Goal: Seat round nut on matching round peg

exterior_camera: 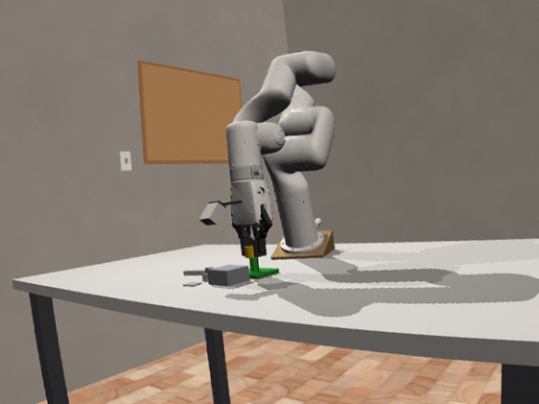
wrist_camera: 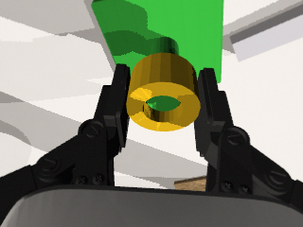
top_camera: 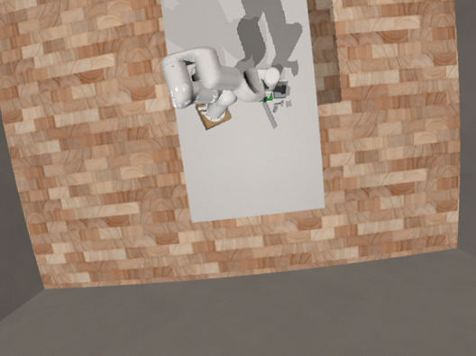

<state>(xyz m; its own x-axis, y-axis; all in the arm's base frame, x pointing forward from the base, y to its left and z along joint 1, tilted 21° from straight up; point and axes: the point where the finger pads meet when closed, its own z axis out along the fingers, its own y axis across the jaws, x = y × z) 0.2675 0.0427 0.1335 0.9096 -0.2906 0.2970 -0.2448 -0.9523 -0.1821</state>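
My gripper (wrist_camera: 163,84) (exterior_camera: 252,241) (top_camera: 270,95) is shut on the yellow round nut (wrist_camera: 163,111) (exterior_camera: 249,250), one black finger on each side. The nut is directly over the green round peg (exterior_camera: 253,264). The peg's top shows through the nut's hole in the wrist view (wrist_camera: 163,101). The nut is at the top of the peg, well above the flat green base (wrist_camera: 189,28) (exterior_camera: 266,271) (top_camera: 265,99), which lies on the white table (exterior_camera: 421,313) (top_camera: 252,173).
A grey block (exterior_camera: 227,275) (top_camera: 279,93) lies just left of the green base, with a thin grey bar (exterior_camera: 195,272) (top_camera: 271,117) and small grey pieces (exterior_camera: 192,283) beside it. The arm's wooden mounting plate (exterior_camera: 328,243) (top_camera: 209,123) stands behind the peg.
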